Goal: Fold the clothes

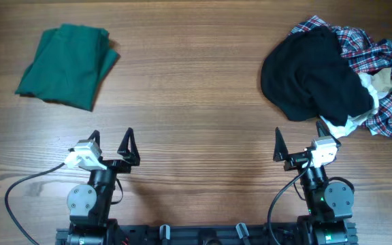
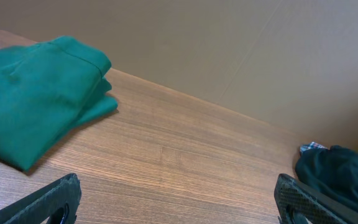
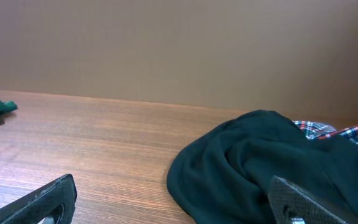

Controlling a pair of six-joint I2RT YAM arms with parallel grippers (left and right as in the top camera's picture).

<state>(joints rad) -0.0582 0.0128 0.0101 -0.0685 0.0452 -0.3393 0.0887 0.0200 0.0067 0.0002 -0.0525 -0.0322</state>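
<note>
Likely soft and thin, the green garment (image 1: pixel 67 64), upper left, suits corner pinches; left end effector (image 1: pixel 112 137) and right end effector (image 1: pixel 299 140) gape empty.

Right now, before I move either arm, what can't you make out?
Green garment: any label and inner layers hidden by its own folds; left wrist view crops its left side.
Plaid shirt: partly hidden under the black garment.
White and beige cloth: too covered to identify, overhead.
</note>
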